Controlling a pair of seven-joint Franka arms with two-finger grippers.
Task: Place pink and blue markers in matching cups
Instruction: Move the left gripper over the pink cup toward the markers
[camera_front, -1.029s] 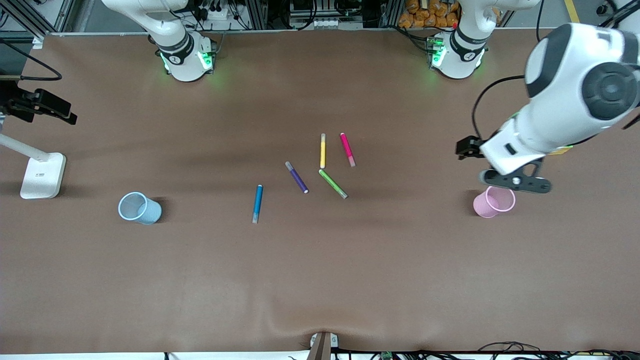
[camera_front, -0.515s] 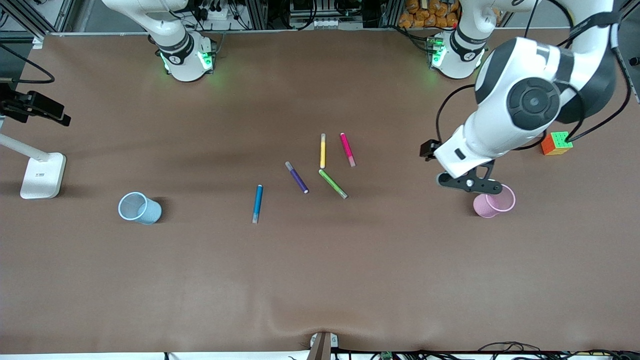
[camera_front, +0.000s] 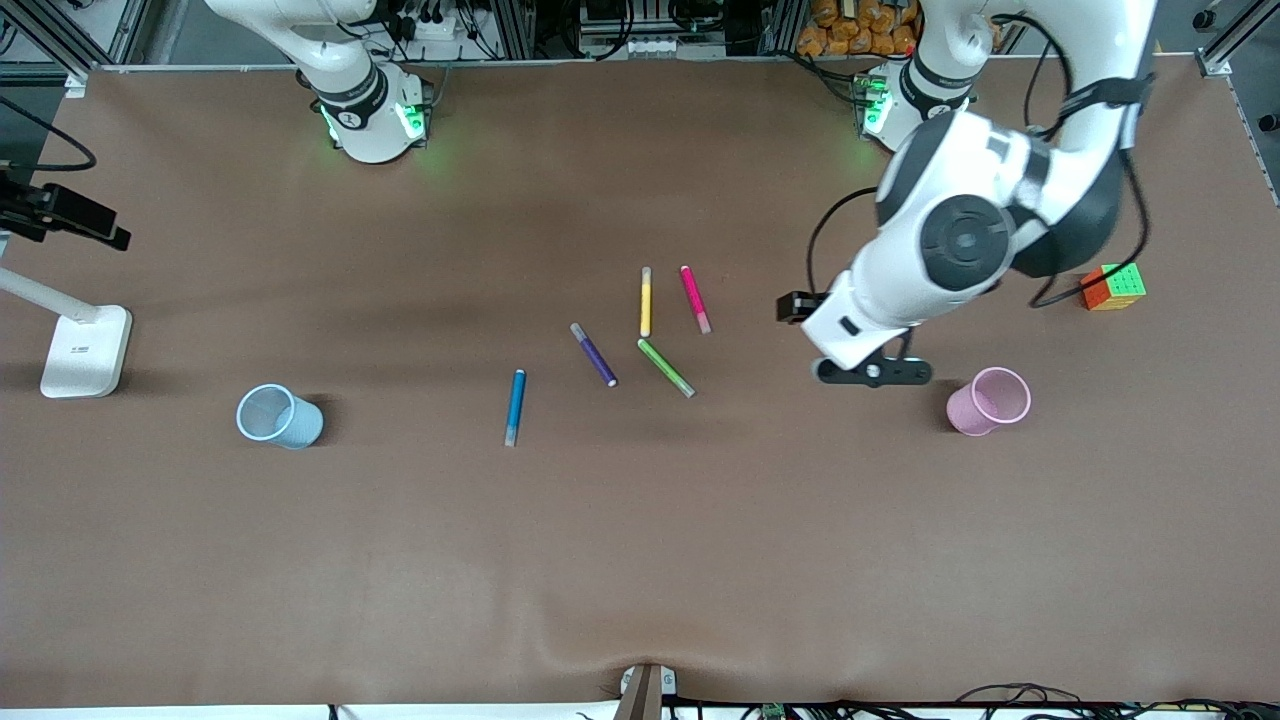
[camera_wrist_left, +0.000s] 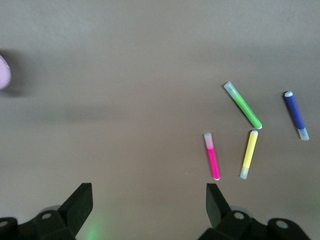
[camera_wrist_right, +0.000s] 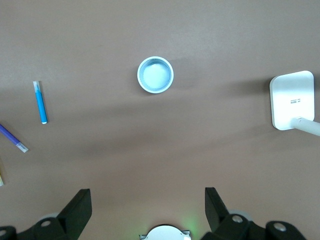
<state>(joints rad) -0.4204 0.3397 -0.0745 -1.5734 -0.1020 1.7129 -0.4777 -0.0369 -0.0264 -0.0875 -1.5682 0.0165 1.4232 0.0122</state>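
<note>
The pink marker (camera_front: 695, 299) lies among other markers mid-table; it also shows in the left wrist view (camera_wrist_left: 212, 162). The blue marker (camera_front: 515, 407) lies apart from them, toward the right arm's end, and shows in the right wrist view (camera_wrist_right: 40, 102). The pink cup (camera_front: 988, 401) stands toward the left arm's end, the blue cup (camera_front: 279, 416) toward the right arm's end. My left gripper (camera_front: 870, 372) is open and empty over bare table between the pink cup and the markers; its open jaws show in its wrist view (camera_wrist_left: 149, 200). My right gripper (camera_wrist_right: 147, 202) is open and empty, high above the table, with the blue cup (camera_wrist_right: 155, 75) in its view.
A yellow marker (camera_front: 646, 301), a green marker (camera_front: 666, 367) and a dark purple marker (camera_front: 593, 354) lie beside the pink one. A coloured cube (camera_front: 1113, 286) sits near the left arm's end. A white lamp base (camera_front: 86, 350) stands at the right arm's end.
My left arm has swung from over the pink cup toward the markers, uncovering the cup and the coloured cube. Markers and cups have not moved.
</note>
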